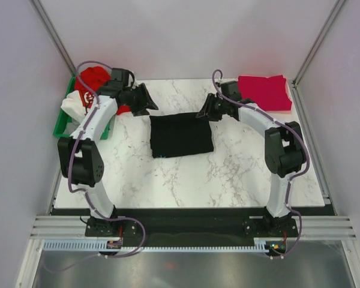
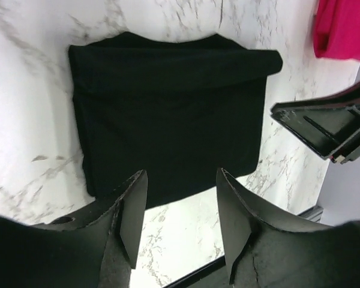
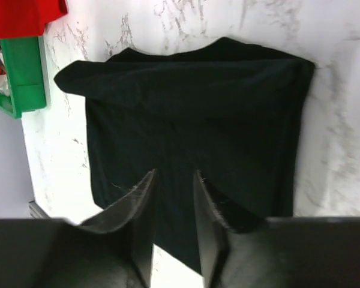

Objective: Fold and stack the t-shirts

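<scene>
The marble surface [image 1: 186, 174] carries the black t-shirt [image 1: 181, 135] at its middle. It is folded into a rough rectangle whose long axis runs left to right, with a rolled fold along its far edge.

At the far right corner lies the crimson-pink t-shirt [image 1: 264, 91], folded flat and well apart from the black one. At the far left stands a green bin [image 1: 63, 117] holding the red t-shirt [image 1: 95, 77] and the white t-shirt [image 1: 74, 105], both bunched up.

The black shirt lies between the arms. The left gripper [image 1: 145, 101] hangs off its far left corner, fingers [image 2: 135, 210] spread wide and empty. The right gripper [image 1: 205, 111] hangs off its far right corner, fingers [image 3: 145, 204] parted only a little, with no cloth between them.

If the black shirt is to go on the pink one, it must travel right and far. The right arm sits nearer that pile, though the wide fold likely wants both arms, one at each short end.
</scene>
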`<move>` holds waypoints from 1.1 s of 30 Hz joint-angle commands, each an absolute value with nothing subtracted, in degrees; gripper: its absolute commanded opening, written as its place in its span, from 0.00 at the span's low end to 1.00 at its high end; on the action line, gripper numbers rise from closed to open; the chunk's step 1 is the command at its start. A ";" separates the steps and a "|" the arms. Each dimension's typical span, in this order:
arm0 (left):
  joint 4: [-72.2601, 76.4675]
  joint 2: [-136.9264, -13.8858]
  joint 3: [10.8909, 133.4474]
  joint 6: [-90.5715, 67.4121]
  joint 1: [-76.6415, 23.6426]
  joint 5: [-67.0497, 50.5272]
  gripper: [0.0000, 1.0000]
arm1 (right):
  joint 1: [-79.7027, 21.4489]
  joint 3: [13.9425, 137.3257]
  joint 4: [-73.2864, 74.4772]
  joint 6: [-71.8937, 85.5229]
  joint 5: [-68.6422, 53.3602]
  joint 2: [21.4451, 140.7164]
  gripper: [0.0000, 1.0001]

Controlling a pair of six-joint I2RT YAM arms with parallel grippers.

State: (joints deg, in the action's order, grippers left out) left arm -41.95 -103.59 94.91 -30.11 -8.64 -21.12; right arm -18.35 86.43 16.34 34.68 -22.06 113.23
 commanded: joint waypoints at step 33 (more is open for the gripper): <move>-41.48 -103.56 94.34 -25.23 -8.17 -21.19 0.60 | -12.48 105.75 18.89 29.97 -20.92 125.60 0.96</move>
